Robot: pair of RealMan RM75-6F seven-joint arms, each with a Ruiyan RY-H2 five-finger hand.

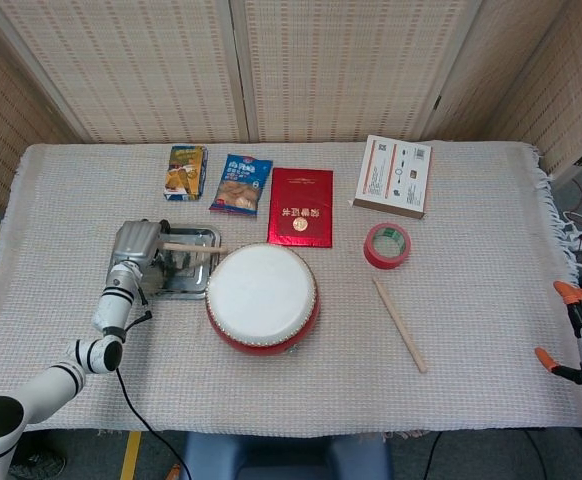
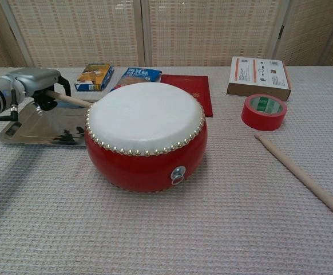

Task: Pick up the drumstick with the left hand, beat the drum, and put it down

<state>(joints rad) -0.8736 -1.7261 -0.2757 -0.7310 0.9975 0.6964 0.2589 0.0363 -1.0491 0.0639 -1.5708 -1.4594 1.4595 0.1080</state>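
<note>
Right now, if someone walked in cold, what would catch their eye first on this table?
The red drum with its white head, sitting near the middle of the table. Next, the left hand just to its left, over the metal tray, holding a drumstick that points toward the drum's rim. A second drumstick lies loose on the cloth to the right, below the red tape.

Gold characters on the red booklet (image 1: 301,206) are unreadable.
</note>
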